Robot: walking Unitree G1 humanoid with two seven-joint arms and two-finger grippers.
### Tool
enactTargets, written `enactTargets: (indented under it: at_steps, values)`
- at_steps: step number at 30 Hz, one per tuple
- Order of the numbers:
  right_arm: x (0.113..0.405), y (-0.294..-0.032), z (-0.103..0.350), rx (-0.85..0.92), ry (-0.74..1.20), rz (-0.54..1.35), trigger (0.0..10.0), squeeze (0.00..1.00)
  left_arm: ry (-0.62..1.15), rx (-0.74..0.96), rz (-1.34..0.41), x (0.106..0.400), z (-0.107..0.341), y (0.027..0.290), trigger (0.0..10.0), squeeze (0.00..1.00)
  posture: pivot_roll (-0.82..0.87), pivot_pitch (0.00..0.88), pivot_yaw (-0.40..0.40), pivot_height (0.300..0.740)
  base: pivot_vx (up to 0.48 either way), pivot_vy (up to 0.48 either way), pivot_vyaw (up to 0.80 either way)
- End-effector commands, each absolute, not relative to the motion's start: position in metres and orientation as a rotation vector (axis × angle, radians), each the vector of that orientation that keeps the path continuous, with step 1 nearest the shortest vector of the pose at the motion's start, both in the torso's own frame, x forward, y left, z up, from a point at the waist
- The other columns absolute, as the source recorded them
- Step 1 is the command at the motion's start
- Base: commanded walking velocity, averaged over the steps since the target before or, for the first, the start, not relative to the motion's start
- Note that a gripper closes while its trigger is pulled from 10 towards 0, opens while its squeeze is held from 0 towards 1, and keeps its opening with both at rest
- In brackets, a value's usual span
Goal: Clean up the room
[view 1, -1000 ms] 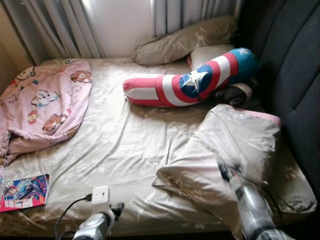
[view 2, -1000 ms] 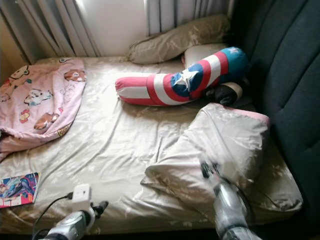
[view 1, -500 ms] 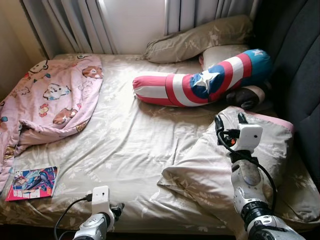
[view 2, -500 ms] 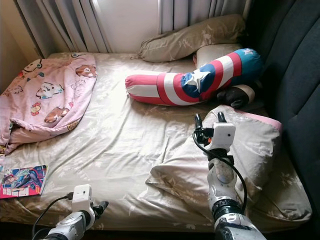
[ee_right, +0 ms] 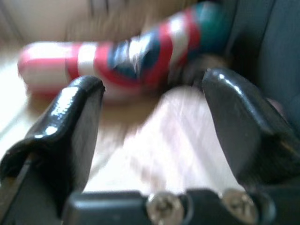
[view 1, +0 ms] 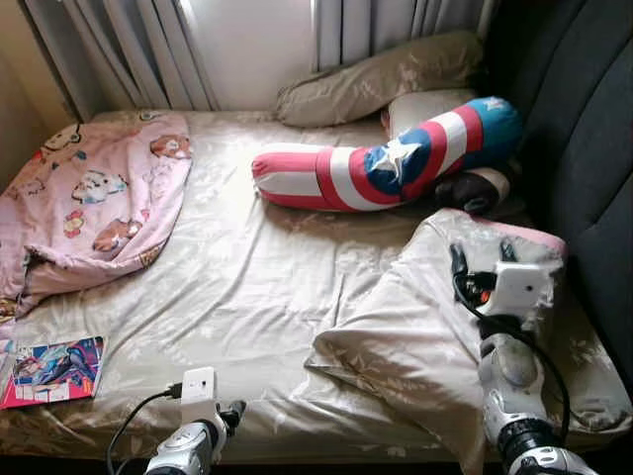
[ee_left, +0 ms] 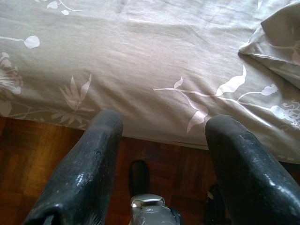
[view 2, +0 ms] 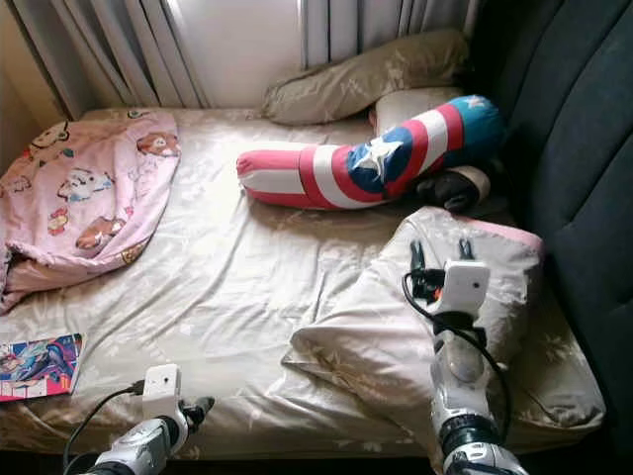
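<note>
My right tool (view 1: 483,257) is up over the crumpled beige pillow (view 1: 435,327) on the right side of the bed (view 1: 247,287), fingers spread wide with nothing between them — the wrist view is blurred, but the two black fingers (ee_right: 70,126) clearly stand apart. That pillow lies slumped against the dark padded headboard (view 1: 584,168), a pink edge showing at its far corner. Just past it sits the long red, white and blue bolster with a white star (view 1: 396,163), curving up toward the headboard, with a small dark-and-cream cushion (view 1: 477,188) tucked beside its blue end. Two more beige pillows (view 1: 381,79) rest near the curtains (view 1: 119,49). Across the bed, well apart, a pink cartoon-print blanket (view 1: 94,198) is bunched on the left side, and a colourful magazine (view 1: 51,370) lies near the front left corner. My left tool (ee_left: 159,154) hangs low at the front edge of the bed — fingers wide as well, over the sheet's hem and the wooden floor (ee_left: 28,154).
</note>
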State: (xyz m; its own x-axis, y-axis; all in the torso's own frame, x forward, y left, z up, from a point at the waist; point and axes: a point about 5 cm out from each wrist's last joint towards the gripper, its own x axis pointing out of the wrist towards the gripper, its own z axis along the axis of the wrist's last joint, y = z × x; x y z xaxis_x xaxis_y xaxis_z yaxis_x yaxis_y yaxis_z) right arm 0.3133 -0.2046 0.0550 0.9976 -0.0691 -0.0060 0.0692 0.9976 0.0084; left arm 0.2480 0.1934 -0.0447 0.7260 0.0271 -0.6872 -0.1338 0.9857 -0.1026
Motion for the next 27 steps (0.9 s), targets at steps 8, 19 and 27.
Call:
enactTargets:
  at_steps: [8,19,27]
  values:
    - [0.251,-0.214,-0.033,0.127,0.587,-0.142,10.0,0.00,0.756,-0.152,0.103,0.247,-0.045,0.195,10.0,0.00,-0.01,0.000,0.011,0.740,0.000,0.000,0.00]
    - [0.204,-0.207,-0.068,0.172,0.791,-0.195,10.0,0.00,0.760,-0.153,0.094,0.248,-0.045,0.195,10.0,0.00,-0.01,0.000,0.014,0.740,0.000,0.000,0.00]
    - [0.202,-0.203,-0.071,0.177,0.808,-0.185,10.0,0.00,0.764,-0.148,0.091,0.248,-0.045,0.195,10.0,0.00,-0.01,0.000,0.015,0.740,0.000,0.000,0.00]
